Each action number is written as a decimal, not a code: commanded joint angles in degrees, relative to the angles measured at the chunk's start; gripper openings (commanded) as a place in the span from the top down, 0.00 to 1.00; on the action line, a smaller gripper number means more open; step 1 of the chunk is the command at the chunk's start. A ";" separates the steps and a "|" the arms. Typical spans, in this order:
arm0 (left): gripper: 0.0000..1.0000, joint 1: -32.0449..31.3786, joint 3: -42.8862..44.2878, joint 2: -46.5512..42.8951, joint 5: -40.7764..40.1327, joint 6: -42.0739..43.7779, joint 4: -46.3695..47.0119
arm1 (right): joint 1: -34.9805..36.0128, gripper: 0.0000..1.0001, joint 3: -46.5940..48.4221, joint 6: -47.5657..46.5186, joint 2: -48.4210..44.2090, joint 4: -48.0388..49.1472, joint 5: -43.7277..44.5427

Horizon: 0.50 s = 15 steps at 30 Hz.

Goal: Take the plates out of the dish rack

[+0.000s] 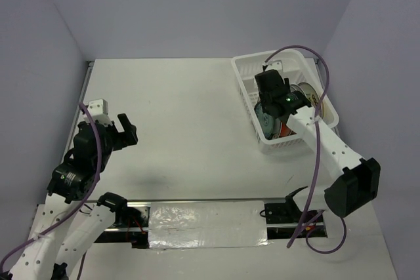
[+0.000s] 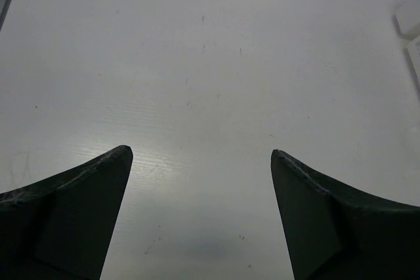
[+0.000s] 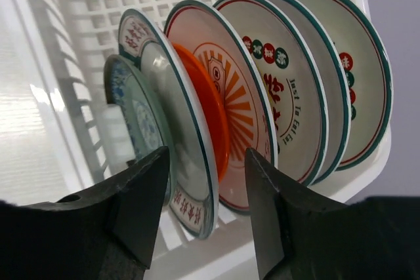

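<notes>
We see a pale white table point(image 1: 197, 109) closed in on three sides by plain lilac walls point(image 1: 197, 4). A crinkled silvery sheet point(image 1: 203, 224) lies along its near edge between the arm bases. The dish rack point(image 1: 248, 65) sits at the table's far right, close to the right wall. Inside it the plates point(image 3: 289, 83) stand on edge in a tight row. Our right gripper point(image 3: 207, 155) reaches into the rack, its jaws parted around a green-rimmed plate point(image 3: 190, 181) and the orange plate point(image 3: 210, 116) just behind it, without pinching either. Our left gripper point(image 2: 200, 155) hovers over the table's left side, jaws spread wide.
</notes>
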 commanded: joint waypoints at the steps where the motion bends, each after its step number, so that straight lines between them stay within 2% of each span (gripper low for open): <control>1: 0.00 -0.37 0.10 0.42 1.15 0.93 2.88 | 0.78 0.44 1.84 -4.04 4.01 3.80 7.64; 2: 0.00 -0.46 0.10 0.42 1.15 0.93 2.97 | 0.78 0.48 1.58 -4.57 4.62 4.24 7.47; 5: 0.00 -0.46 0.10 0.42 1.15 0.93 2.97 | 0.78 0.71 1.14 -5.01 6.82 5.65 6.67; 8: 0.01 -0.46 0.10 0.34 1.06 0.93 2.88 | 0.87 0.76 1.66 -6.60 7.27 5.22 7.64; 13: 0.00 -0.55 0.10 0.69 1.15 1.02 2.89 | 2.27 1.00 2.80 -7.74 6.39 4.87 11.58; 15: 0.01 -0.55 0.19 0.78 1.06 0.93 2.88 | 2.54 1.00 3.60 -8.26 6.39 4.42 13.26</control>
